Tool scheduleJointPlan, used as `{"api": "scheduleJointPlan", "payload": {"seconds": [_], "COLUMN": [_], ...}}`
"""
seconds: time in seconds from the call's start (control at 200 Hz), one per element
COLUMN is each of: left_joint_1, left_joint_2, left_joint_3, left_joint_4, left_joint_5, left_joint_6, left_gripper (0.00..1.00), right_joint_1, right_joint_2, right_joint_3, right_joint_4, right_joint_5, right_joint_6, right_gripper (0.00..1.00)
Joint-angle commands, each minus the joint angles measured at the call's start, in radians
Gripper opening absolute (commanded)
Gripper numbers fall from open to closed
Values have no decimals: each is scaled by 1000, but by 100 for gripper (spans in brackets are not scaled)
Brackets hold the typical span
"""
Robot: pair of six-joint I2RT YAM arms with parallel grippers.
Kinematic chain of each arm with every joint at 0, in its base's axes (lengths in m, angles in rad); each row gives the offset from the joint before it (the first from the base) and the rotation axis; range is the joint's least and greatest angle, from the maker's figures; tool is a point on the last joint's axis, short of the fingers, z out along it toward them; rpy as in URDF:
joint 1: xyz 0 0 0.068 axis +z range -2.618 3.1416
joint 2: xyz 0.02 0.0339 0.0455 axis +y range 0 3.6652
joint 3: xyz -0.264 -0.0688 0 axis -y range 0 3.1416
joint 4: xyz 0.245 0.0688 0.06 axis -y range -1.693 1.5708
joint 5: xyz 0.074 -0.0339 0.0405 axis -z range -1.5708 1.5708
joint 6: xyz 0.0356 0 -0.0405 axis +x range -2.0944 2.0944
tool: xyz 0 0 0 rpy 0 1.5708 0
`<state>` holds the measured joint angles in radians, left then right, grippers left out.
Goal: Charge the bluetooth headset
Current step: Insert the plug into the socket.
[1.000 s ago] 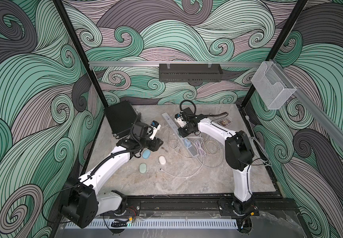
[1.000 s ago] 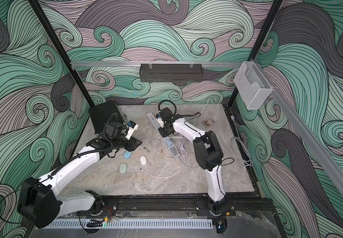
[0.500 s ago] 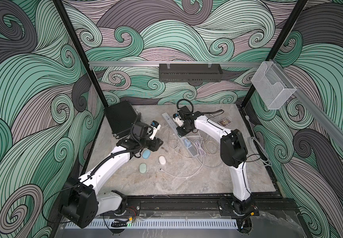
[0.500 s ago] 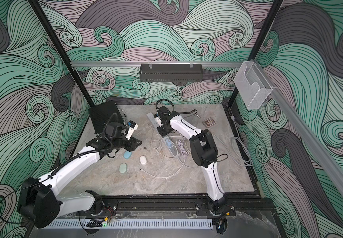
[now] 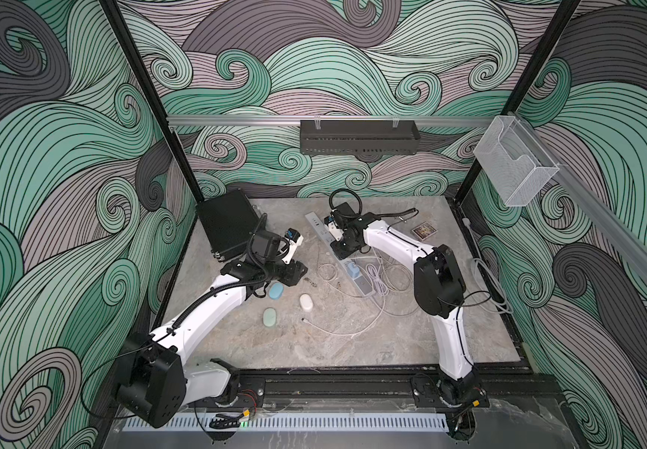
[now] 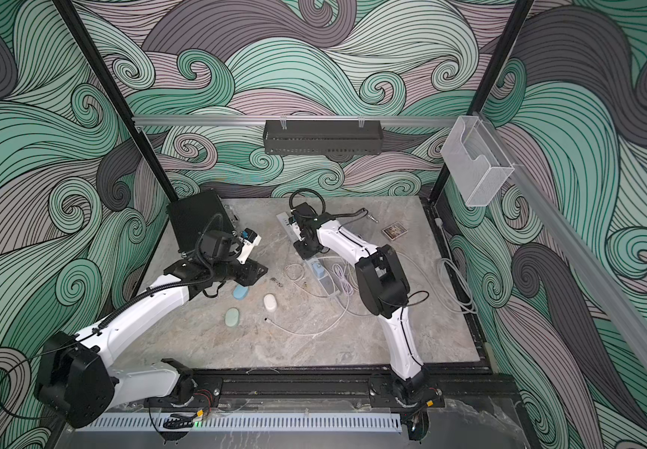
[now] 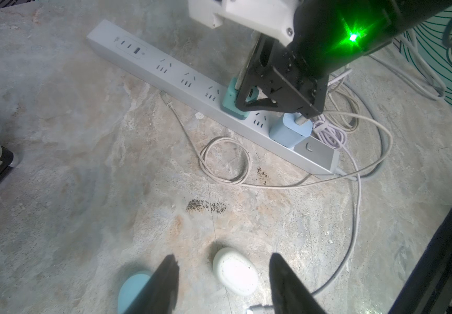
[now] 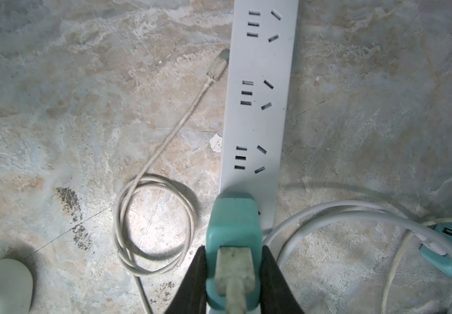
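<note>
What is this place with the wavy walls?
Probably a robot test booth: the left arm and right arm sit on a rail, wavy walls box in one table, with a power strip and charger.

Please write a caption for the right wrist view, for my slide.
Right gripper grips a teal charger on the power strip; a coiled cable lies beside it.

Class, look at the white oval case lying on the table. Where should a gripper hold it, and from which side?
Probably across the narrow middle of the white case, coming down from above: it lies flat and low, rounded at both ends, with bare table beside its long sides.
</note>
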<state>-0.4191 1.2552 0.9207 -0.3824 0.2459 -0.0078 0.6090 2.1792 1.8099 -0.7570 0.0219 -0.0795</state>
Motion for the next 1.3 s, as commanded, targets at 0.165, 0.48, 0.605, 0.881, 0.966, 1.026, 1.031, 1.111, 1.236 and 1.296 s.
{"api": "scheduleJointPlan", "payload": {"seconds": [0.165, 0.48, 0.605, 0.881, 0.966, 1.026, 1.031, 1.111, 1.236, 1.296], "left_joint_1": [8, 7, 8, 8, 8, 8, 8, 8, 9, 12], "left_joint_2": [1, 11, 15, 13, 10, 8, 8, 9, 8, 9], "left_joint_3": [43, 45, 43, 42, 40, 40, 40, 37, 34, 32], "left_joint_4": [-21, -16, -15, -13, -14, -15, -15, -16, -15, -11], "left_joint_5": [-14, -17, -16, -17, -18, -19, -19, -23, -25, -25], "left_joint_6": [15, 14, 14, 14, 14, 14, 14, 14, 14, 11], "left_gripper": [54, 54, 54, 54, 54, 54, 54, 54, 54, 54], "right_joint_1": [31, -42, -34, 29, 23, 11, 11, 3, -12, -18], "right_joint_2": [116, 135, 146, 112, 119, 124, 124, 115, 81, 63], "right_joint_3": [-157, -128, -113, -186, -177, -164, -164, -145, -117, -99], "right_joint_4": [-97, -100, -115, -59, -56, -59, -59, -62, -62, -67], "right_joint_5": [-22, -309, -269, -77, -108, -132, -132, -138, -149, -143], "right_joint_6": [-2, -76, -69, 46, 45, 44, 44, 40, 48, 57], "right_gripper": [0, 0, 0, 0, 0, 0, 0, 0, 2, 8]}}
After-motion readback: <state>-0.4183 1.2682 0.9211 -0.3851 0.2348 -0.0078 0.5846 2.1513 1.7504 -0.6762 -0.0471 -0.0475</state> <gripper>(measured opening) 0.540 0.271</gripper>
